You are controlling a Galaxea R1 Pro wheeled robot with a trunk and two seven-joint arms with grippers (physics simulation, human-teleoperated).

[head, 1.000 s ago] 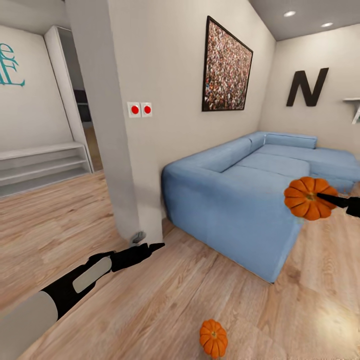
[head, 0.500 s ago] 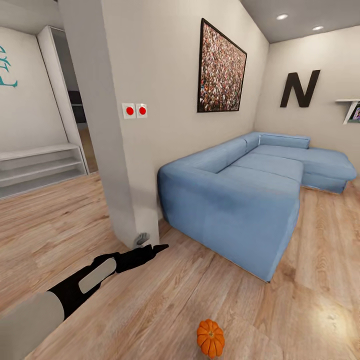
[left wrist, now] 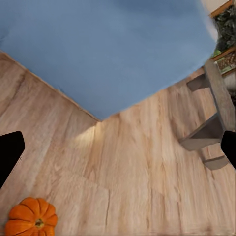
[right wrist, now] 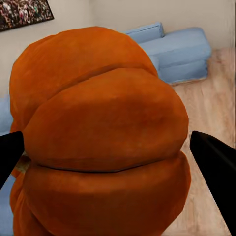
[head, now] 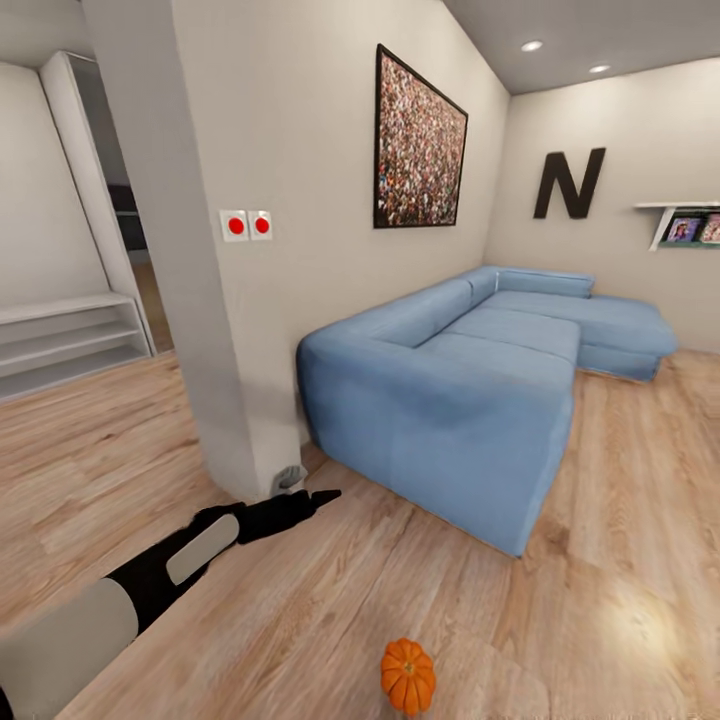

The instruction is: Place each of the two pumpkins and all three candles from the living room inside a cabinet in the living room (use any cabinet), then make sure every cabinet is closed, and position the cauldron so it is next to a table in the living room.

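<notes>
Wood flooring (head: 620, 600) runs beneath a blue corner sofa (head: 470, 400) beside the white wall. One pumpkin (head: 408, 676) sits on the boards (near the sofa's corner), another pumpkin (right wrist: 98, 142) sits clamped between the right gripper (right wrist: 110, 157) fingers. Empty, the left gripper (left wrist: 118, 147) is spread wide.

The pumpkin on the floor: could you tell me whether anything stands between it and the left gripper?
Nothing visible does. The pumpkin lies on bare wooden floor, with the left gripper up beside the wall corner; the blue sofa stands off to the side.
</notes>
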